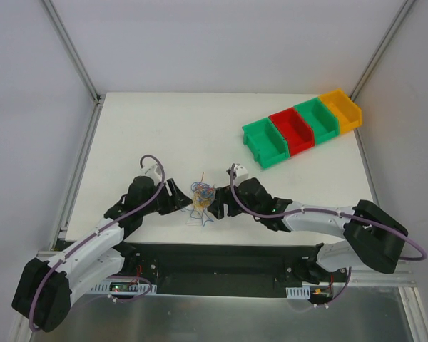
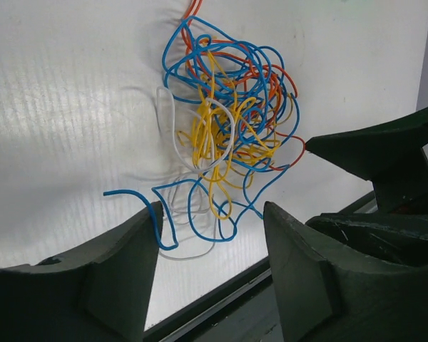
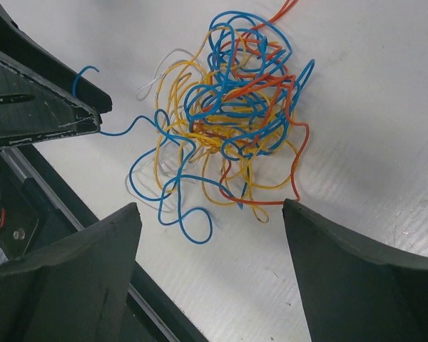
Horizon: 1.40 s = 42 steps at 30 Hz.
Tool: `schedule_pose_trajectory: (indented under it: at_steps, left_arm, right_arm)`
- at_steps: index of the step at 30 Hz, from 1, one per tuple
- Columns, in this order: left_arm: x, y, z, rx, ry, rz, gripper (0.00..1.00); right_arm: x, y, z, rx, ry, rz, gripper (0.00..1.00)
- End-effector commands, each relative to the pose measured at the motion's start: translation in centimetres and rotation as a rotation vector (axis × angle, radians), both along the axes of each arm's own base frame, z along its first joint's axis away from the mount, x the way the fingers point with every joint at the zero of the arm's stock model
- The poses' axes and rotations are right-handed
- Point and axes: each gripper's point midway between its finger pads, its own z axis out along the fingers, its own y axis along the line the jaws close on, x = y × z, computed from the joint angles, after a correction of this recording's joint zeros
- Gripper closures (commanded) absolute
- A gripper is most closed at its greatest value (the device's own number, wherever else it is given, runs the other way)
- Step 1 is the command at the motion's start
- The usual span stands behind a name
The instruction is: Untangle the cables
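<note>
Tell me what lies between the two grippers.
A tangled bunch of thin blue, yellow, red and white cables, between the left gripper and right gripper, shown in the top view.

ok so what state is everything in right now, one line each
cables: bunched in one knot, loose ends trailing, lying on the table, not held
left gripper: fingers open, loose blue loops between them, holding nothing
right gripper: fingers open wide, facing the knot, holding nothing
bins: upright, side by side in a row
</note>
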Motion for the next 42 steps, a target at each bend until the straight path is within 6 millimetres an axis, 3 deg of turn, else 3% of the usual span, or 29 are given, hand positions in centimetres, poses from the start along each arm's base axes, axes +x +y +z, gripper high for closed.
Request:
schedule_pose_trajectory:
  at_steps: [1, 4, 7, 12, 15, 23, 24, 27, 31, 36, 38, 42]
  left_arm:
    - [-0.1, 0.5, -0.8, 0.043, -0.018, -0.009, 0.46]
    - [-0.3, 0.9, -1.2, 0.065, 0.012, 0.008, 0.79]
    - [-0.8, 0.6, -0.5, 0.043, 0.010, -0.015, 0.97]
    - [-1.6, 0.5, 3.0, -0.010, -0.050, -0.035, 1.00]
    - [-2.1, 0.2, 7.9, -0.071, -0.173, -0.071, 1.00]
    - [-4.6, 0.9, 28.3, -0.236, -0.648, -0.130, 1.00]
    - [-4.6, 0.9, 30.1, -0.241, -0.677, -0.136, 1.00]
    - [-4.1, 0.6, 34.5, -0.261, -0.725, -0.134, 1.00]
    - [-3.1, 0.2, 37.7, -0.278, -0.741, -0.120, 1.00]
    - [-2.4, 0.2, 39.3, -0.294, -0.747, -0.092, 1.00]
    - [-2.4, 0.2, 39.6, -0.296, -0.748, -0.093, 1.00]
    - [-2.6, 0.3, 40.1, -0.303, -0.761, -0.091, 1.00]
  right_arm:
    - [1.1, 0.8, 1.5, 0.075, -0.124, -0.025, 0.16]
    - [1.3, 1.0, 1.4, 0.079, -0.151, -0.024, 0.13]
    - [2.1, 0.9, 0.7, 0.053, -0.151, -0.066, 0.12]
    - [3.2, 0.2, -0.1, -0.004, -0.159, -0.133, 0.11]
    - [3.7, -0.7, -0.3, -0.026, -0.167, -0.188, 0.10]
    - [3.6, -0.5, -0.3, -0.033, -0.172, -0.173, 0.09]
    - [3.6, -0.5, -0.1, -0.035, -0.180, -0.163, 0.09]
    - [3.3, -0.4, 1.6, -0.027, -0.230, -0.112, 0.09]
    - [2.7, -1.6, 5.4, -0.074, -0.310, -0.040, 0.07]
    - [-0.1, -0.7, 12.0, 0.033, -0.449, 0.187, 0.03]
    - [-1.2, 0.2, 13.7, 0.088, -0.482, 0.267, 0.03]
    - [-0.9, 2.5, 15.7, 0.172, -0.506, 0.300, 0.03]
